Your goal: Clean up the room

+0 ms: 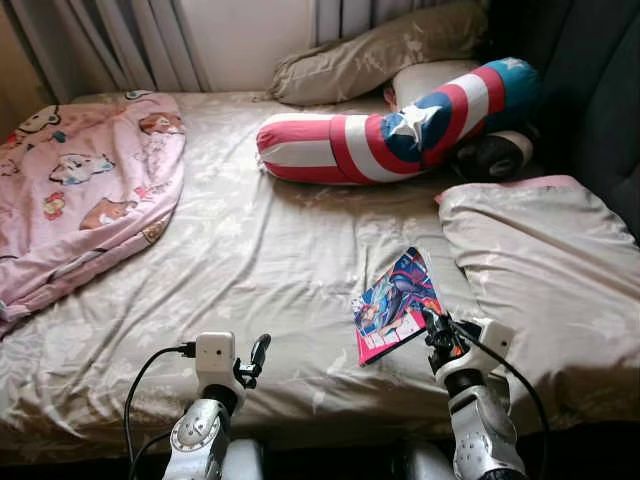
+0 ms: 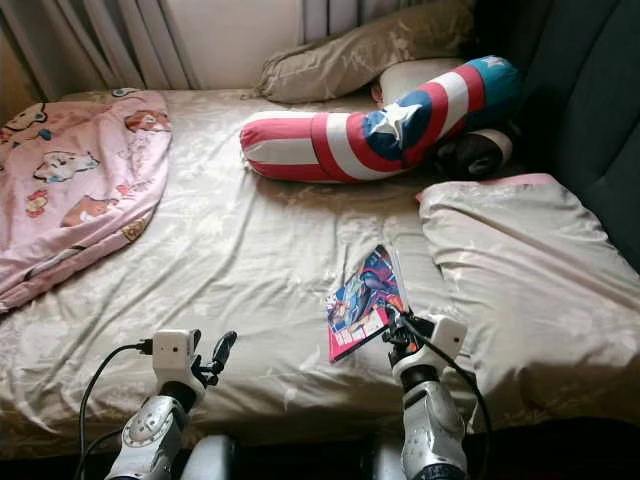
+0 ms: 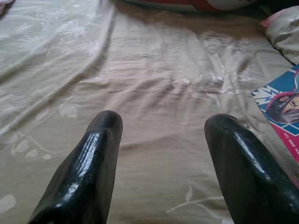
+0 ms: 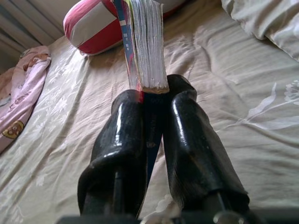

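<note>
A colourful comic book (image 1: pixel 395 305) is tilted up off the beige bedsheet (image 1: pixel 260 250), near the bed's front edge on the right. My right gripper (image 1: pixel 437 330) is shut on the book's lower corner. In the right wrist view the two black fingers (image 4: pixel 121 126) clamp the cover, with the stack of pages (image 4: pixel 145 46) rising above them. My left gripper (image 1: pixel 258 355) hovers open over the sheet to the book's left. Seen from the left wrist, its fingers (image 3: pixel 98 154) stand wide apart with nothing between them, and the book (image 3: pixel 280 107) lies off to one side.
A pink cartoon blanket (image 1: pixel 80 190) is bunched at the left. A red, white and blue star bolster (image 1: pixel 400 125) lies across the back. A beige pillow (image 1: pixel 540 270) sits right of the book, another pillow (image 1: pixel 380 50) by the curtains, a dark headboard (image 1: pixel 600 90) at right.
</note>
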### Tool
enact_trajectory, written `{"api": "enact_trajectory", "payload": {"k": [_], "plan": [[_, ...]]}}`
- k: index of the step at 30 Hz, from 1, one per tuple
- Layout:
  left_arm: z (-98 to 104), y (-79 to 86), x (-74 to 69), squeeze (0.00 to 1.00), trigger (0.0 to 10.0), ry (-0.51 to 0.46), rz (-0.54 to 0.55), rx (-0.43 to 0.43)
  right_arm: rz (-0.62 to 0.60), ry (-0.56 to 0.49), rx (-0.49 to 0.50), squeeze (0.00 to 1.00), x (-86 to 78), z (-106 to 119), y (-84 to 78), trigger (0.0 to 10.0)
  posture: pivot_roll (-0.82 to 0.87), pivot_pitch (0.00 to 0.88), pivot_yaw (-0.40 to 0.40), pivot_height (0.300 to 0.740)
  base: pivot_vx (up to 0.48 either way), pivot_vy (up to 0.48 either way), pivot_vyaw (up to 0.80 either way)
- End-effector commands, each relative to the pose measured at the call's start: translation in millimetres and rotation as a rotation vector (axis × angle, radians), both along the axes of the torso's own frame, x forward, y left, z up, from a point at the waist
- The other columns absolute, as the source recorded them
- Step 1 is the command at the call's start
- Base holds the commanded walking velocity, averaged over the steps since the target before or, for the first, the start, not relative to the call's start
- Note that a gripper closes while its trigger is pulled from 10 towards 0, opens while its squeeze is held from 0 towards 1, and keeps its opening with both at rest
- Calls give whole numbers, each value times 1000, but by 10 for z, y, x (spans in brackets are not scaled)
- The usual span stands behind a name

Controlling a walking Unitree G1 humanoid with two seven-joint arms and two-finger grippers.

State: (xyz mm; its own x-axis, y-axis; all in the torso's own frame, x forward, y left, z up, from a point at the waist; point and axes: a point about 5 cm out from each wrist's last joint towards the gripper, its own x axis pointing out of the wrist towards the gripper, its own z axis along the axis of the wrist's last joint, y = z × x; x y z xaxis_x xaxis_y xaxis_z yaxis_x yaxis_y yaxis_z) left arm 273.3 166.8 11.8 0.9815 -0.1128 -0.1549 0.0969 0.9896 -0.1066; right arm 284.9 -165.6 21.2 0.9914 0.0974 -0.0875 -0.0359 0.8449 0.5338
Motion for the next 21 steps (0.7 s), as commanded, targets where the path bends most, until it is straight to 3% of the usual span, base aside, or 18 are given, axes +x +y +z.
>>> {"api": "enact_trajectory", "payload": {"k": [1,10,18,21], "plan": [[18,7,15,0,10000,-4,-3,1,13,-45,20,0,73,94,8,10000,43,71,17,622,307,0,0],[19,24,6,0,10000,-7,-7,8,58,-27,86,0,83,58,56,10000,50,77,22,622,341,0,0],[9,28,-3,0,10000,2,-17,31,19,-4,183,0,149,57,59,10000,54,91,29,622,340,0,0],[5,27,-15,0,10000,2,-23,31,-34,26,207,0,173,37,25,10000,63,97,32,622,0,0,0]]}}
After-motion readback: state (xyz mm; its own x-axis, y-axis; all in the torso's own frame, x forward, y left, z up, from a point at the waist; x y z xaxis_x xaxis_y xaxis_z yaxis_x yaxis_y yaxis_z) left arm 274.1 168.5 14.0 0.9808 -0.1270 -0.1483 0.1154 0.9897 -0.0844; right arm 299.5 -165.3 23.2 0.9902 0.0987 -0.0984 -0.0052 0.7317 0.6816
